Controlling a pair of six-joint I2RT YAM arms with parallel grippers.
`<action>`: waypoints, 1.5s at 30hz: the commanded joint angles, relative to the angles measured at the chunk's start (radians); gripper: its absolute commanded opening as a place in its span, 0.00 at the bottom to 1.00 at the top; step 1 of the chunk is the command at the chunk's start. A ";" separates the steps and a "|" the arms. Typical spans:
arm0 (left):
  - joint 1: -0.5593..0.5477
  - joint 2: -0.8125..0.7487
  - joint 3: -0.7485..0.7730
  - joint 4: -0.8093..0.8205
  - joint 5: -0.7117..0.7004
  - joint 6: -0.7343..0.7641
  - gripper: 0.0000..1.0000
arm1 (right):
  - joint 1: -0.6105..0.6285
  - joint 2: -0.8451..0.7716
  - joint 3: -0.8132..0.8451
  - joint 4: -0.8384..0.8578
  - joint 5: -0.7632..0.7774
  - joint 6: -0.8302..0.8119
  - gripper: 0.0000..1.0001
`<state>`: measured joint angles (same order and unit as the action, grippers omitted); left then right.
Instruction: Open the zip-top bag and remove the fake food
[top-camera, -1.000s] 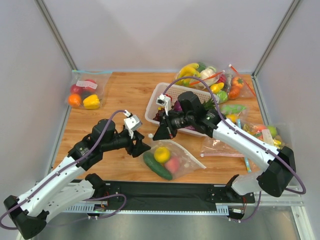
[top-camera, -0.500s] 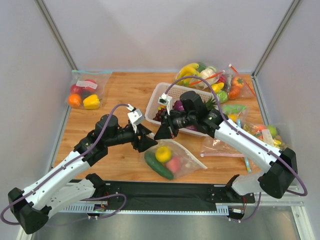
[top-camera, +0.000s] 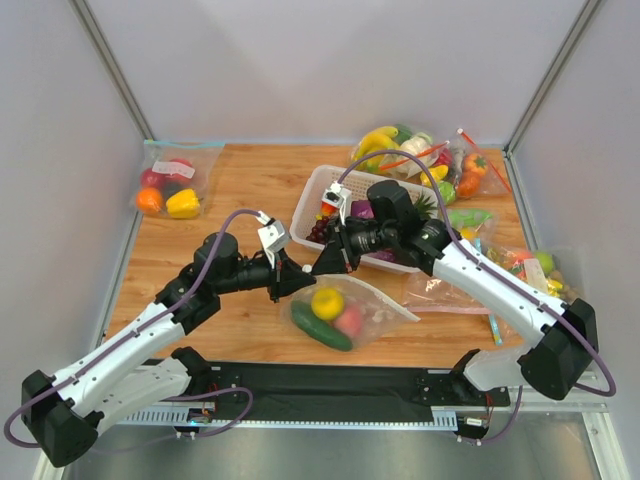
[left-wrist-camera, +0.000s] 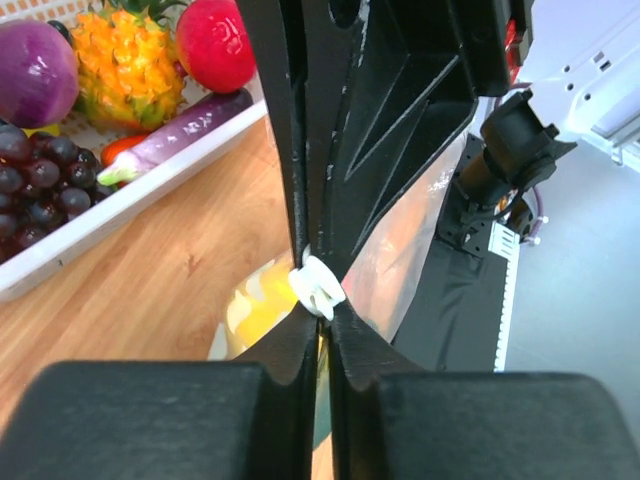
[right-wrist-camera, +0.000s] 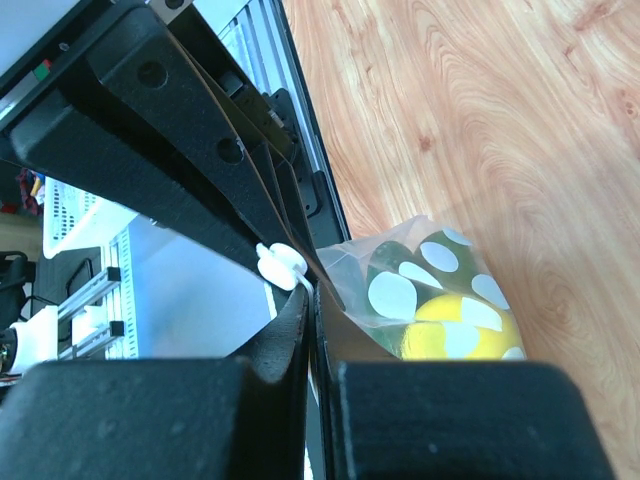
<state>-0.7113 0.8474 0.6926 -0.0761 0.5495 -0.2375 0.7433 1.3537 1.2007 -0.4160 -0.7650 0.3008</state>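
The zip-top bag (top-camera: 372, 308) is held up over the wooden table just in front of the white basket. Inside it sit the fake food pieces: a dark green cucumber (top-camera: 318, 326), a yellow fruit (top-camera: 327, 302) and a pink peach (top-camera: 350, 320). My left gripper (top-camera: 299, 283) and right gripper (top-camera: 322, 268) meet tip to tip at the bag's left top edge. In the left wrist view the left gripper (left-wrist-camera: 322, 318) is shut on the bag's edge, right below the white slider (left-wrist-camera: 318, 285). The right gripper (right-wrist-camera: 312, 300) is shut on the same edge beside the slider (right-wrist-camera: 280, 264), with the dotted bag (right-wrist-camera: 430, 285) next to it.
The white basket (top-camera: 309, 212) holds grapes, a pineapple and red fruits. A bag of fruit (top-camera: 170, 186) lies at the back left. More filled bags are piled at the back right (top-camera: 420, 150) and along the right side (top-camera: 505, 268). A black rail (top-camera: 330, 382) runs along the near edge.
My left gripper has moved right to the bag's top edge and closed there. The right gripper has stayed shut on the bag and barely moved.
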 joint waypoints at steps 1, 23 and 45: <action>-0.002 0.008 -0.007 0.070 0.041 -0.002 0.05 | 0.004 -0.041 -0.007 0.074 -0.014 0.038 0.00; -0.004 0.027 0.013 0.052 0.148 0.026 0.00 | -0.022 -0.090 0.019 0.140 -0.184 -0.035 0.45; -0.004 0.033 0.024 0.036 0.168 0.035 0.00 | -0.022 -0.016 0.000 0.117 -0.171 -0.080 0.44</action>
<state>-0.7128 0.8833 0.6872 -0.0593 0.6762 -0.2295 0.7250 1.3247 1.1870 -0.3214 -0.9634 0.2569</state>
